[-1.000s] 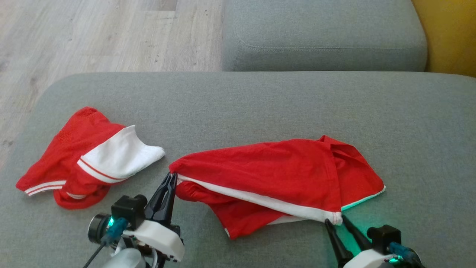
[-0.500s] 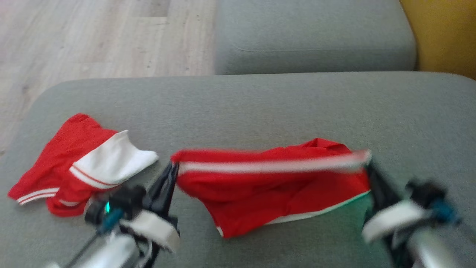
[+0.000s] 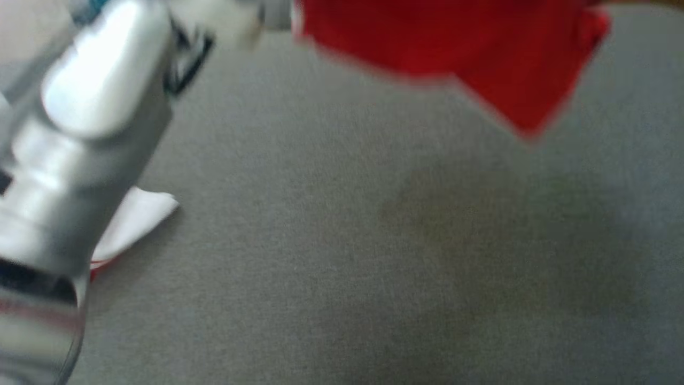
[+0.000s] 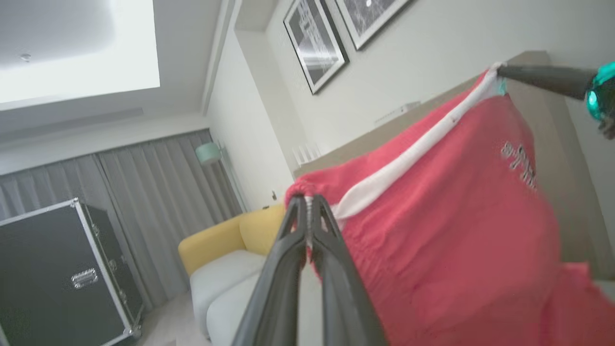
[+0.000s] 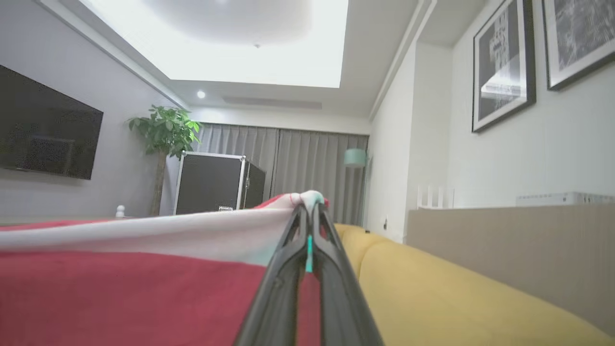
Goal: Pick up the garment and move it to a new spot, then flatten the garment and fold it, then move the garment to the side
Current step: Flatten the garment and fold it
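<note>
The red garment (image 3: 481,48), shorts with a white side stripe, hangs in the air at the top of the blurred head view, above the grey sofa cushion (image 3: 374,240). In the left wrist view my left gripper (image 4: 307,202) is shut on one end of the waistband, and the garment (image 4: 456,216) stretches away to my right gripper (image 4: 499,72), which pinches a leg hem. In the right wrist view my right gripper (image 5: 307,209) is shut on a bunched leg-hem corner, with the garment (image 5: 144,288) spread out to its left. My pale left forearm (image 3: 91,133) covers the head view's left side.
A second red-and-white garment (image 3: 136,219) lies on the cushion, partly behind my left forearm. Beyond the cushion stand a yellow sofa (image 5: 456,298), a black flight case (image 5: 211,182) and a potted plant (image 5: 166,129).
Both grippers have raised the garment off the cushion, and it now hangs stretched between them. The head camera has shifted, so the whole view differs.
</note>
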Tool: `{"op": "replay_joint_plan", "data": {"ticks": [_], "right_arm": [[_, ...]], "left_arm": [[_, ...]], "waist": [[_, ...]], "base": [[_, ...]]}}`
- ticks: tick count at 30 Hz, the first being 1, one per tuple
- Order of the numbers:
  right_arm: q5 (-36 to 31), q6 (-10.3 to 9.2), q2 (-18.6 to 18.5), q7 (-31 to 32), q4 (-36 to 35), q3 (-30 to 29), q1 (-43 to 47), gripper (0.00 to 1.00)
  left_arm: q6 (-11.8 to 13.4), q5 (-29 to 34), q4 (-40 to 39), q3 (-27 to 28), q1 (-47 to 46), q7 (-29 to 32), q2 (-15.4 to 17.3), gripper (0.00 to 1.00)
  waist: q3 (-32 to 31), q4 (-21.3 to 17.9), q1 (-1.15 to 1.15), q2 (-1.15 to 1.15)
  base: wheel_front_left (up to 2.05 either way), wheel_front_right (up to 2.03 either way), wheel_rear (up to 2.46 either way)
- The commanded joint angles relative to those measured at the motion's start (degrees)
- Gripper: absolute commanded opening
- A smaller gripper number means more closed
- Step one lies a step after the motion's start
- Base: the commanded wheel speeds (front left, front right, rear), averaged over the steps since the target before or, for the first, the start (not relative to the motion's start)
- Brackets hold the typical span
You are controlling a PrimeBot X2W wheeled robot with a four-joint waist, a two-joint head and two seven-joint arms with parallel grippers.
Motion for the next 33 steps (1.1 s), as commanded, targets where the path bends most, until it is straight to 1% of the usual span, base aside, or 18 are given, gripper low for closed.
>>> {"op": "replay_joint_plan", "data": {"ticks": [1,2,4,7,9,14,17,19,22,27,30,33], "right_arm": [[0.34,-0.04,-0.41,-0.48,-1.04,0.92,-0.29,0.0],[0.45,-0.04,-0.61,-0.77,-1.06,1.3,-1.73,0.0],[0.88,-0.04,-0.78,-1.33,-1.29,1.91,-2.23,0.0],[1.77,-0.04,-1.24,-1.64,-2.26,3.82,2.1,0.0],[2.57,-0.04,-1.36,-1.87,-3.06,4.41,7.26,0.0],[4.7,-0.04,-1.12,-2.04,-5.61,3.68,24.86,0.0],[4.93,-0.04,-1.02,-1.42,-7.93,0.56,35.58,0.0],[4.52,-0.04,-0.72,0.12,-10.16,-2.18,42.89,0.0],[3.51,-0.04,0.74,3.53,-15.96,-7.18,53.76,0.0],[2.51,-0.04,3.41,10.31,-29.09,-15.09,68.95,0.0],[1.94,-0.04,4.13,13.96,-36.21,-18.72,75.35,0.0],[1.43,-0.04,5.13,17.13,-42.5,-21.63,79.66,0.0]], "left_arm": [[-0.26,0.54,-1.01,3.01,-2.25,-0.18,1.1,0.0],[-0.44,1.24,-1.61,4.33,-3.51,-0.2,0.32,0.0],[-0.81,2.85,-3.35,6.64,-3.1,-0.23,-0.53,0.0],[-2.04,4.87,-4.47,7.35,2.95,-0.24,-0.81,0.0],[-2.9,6.08,-4.73,6.12,8.38,-0.24,-0.59,0.0],[-3.41,6.53,-7.95,7.11,26.52,-0.25,-1.44,0.0],[-3.57,7.41,-9.37,6.68,37.72,-0.25,-2.2,0.0],[-3.64,8.18,-10.07,6.14,43.93,-0.25,-2.71,0.0],[-3.71,9.53,-11.02,5.17,51.24,-0.25,-2.92,0.0],[-3.74,10.61,-12.87,4.68,60.04,-0.26,-1.98,0.0],[-3.72,10.48,-13.64,4.61,63.64,-0.26,-0.81,0.0],[-3.6,9.96,-15.12,4.68,65.86,-0.26,0.04,0.0]], "waist": [[4.22,-1.53,-0.03,0.0],[4.91,-1.55,-0.03,0.0],[5.55,-1.67,-0.03,0.0],[5.73,-1.77,-0.03,0.0],[5.59,-1.88,-0.03,0.0],[3.66,-2.01,-0.03,0.0],[1.31,-2.19,-0.03,0.0],[-0.58,-2.36,-0.03,0.0],[-3.54,-2.97,-0.03,0.0],[-6.95,-4.4,-0.03,0.0],[-8.23,-4.89,-0.03,0.0],[-8.72,-5.05,-0.03,0.0]], "base": [[0.0,0.0,0.0],[0.0,0.0,0.0],[0.0,0.0,0.0],[0.0,0.0,0.0],[0.0,0.0,0.0],[0.0,0.0,0.0],[0.0,0.0,0.0],[0.0,0.0,0.0],[0.0,0.0,0.0],[0.0,0.0,0.0],[0.0,0.0,0.0],[0.0,0.0,0.0]]}}
